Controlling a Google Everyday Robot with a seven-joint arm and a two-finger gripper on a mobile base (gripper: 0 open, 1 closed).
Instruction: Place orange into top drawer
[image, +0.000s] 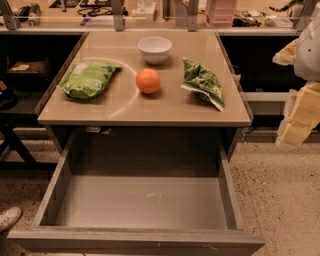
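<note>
The orange (148, 80) sits on the tan table top (150, 107), near its middle, just in front of a white bowl. The top drawer (142, 202) is pulled fully open below the table's front edge, and its grey floor is bare. My gripper (299, 117) shows as pale yellow parts at the right edge of the view, off the table's right side and well apart from the orange. It holds nothing that I can see.
A white bowl (155, 49) stands at the back centre. A green snack bag (89, 78) lies left of the orange and another (203, 82) to its right. Dark shelving flanks the table. A shoe tip (9, 218) is at the lower left.
</note>
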